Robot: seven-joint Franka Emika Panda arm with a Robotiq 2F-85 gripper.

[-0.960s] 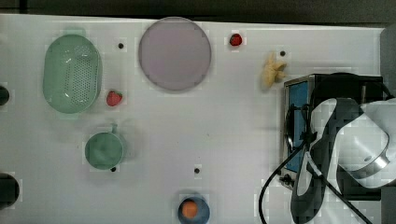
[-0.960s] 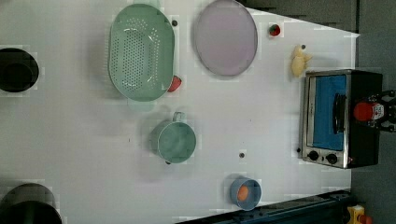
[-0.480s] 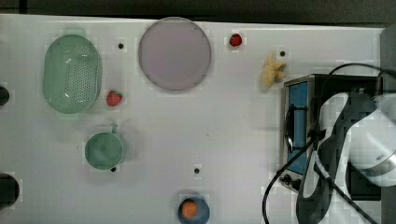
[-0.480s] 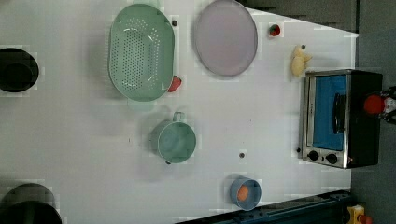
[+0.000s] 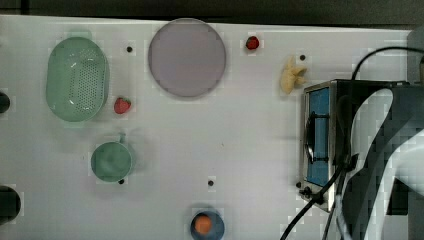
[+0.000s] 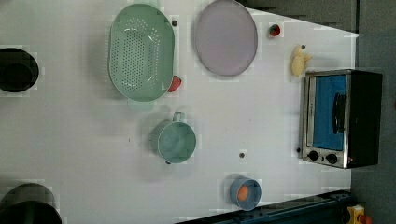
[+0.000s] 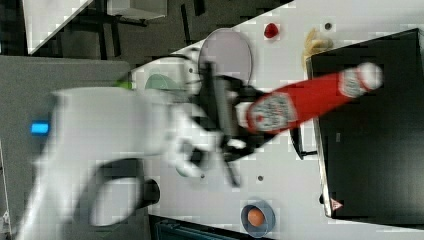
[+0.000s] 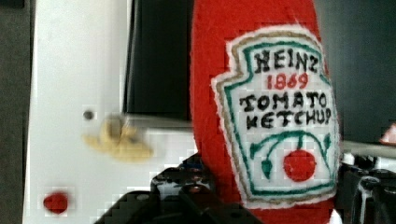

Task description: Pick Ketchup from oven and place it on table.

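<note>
**One ketchup bottle gripped above the oven**

One red Ketchup [image 7: 300, 102] bottle sits pinched in the gripper [image 7: 235, 117], its base end between the dark fingers and its white cap pointing toward the right view's right, over the black top of the oven [image 7: 370, 150]. It tilts slightly, cap end higher in the right view, and the label is turned toward the wrist camera.

Going left to right in the left view: two black round containers lie at the left edge, then a green colander [image 6: 141, 51] with a strawberry [image 6: 175, 84] tucked against its rim, and a green cup [image 6: 173, 140] below them. Next comes the grey-lilac plate [image 6: 226, 37], with a blue bowl [image 6: 245, 192] holding something orange near the lower edge of the table [image 6: 84, 140]. Farther right, a second strawberry [image 6: 274, 31] lies near the table's far edge, and a pale yellow item [image 6: 299, 60] rests just beside the oven's corner. The oven stands at the right end — blue glass door, dark handle, two small knobs.

In the top view, the white arm [image 5: 395, 165] covers much of the oven — a black cable trails beside it.
</note>
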